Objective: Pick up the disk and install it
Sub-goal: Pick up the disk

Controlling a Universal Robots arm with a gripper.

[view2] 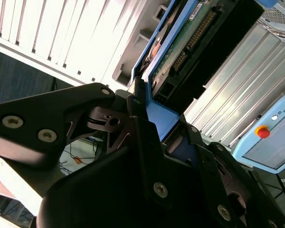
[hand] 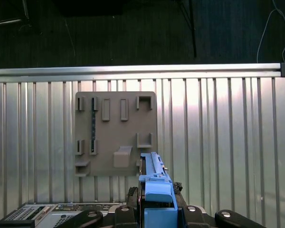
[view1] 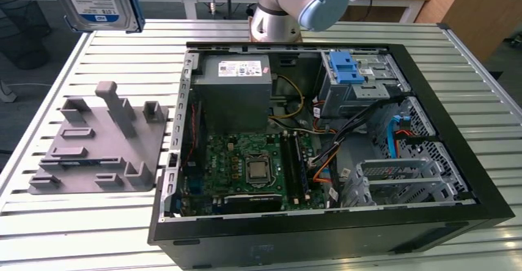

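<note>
One PC case [view1: 326, 234] lies open on the slatted table [view1: 57, 222]. Inside it I count:
- 1 grey PSU box [view1: 232, 93] at the end nearest the arm [view1: 310, 2]
- 1 green mobo [view1: 244, 161] next to the PSU box
- 2 metal drive cages: one [view1: 371, 90] carries 1 blue latch [view1: 346, 69], the other [view1: 400, 179] sits at the case's far end from the arm
- a bundle of cables [view1: 359, 130] running between the cages

Neither cage has a drive in it that I can see.

Outside the case, on the exterior view's left, there's 1 grey fixture plate [view1: 90, 148] with upright pegs. A thin dark stick is seated on it.

There's 1 disk [view1: 94, 2]. It's up in the air, outside the case, past the PSU-end corner on the fixture-plate side, well clear of the table. The label faces the exterior cam.

The gripper [hand: 156, 202] is clenched on the disk's blue rail. In the first wrist view the disk sticks out edge-on from between the black fingers [hand: 133, 197], and the fixture plate is visible beyond it. In the second wrist view the rail sits tight against the finger, with the circuit-board side showing.
</note>
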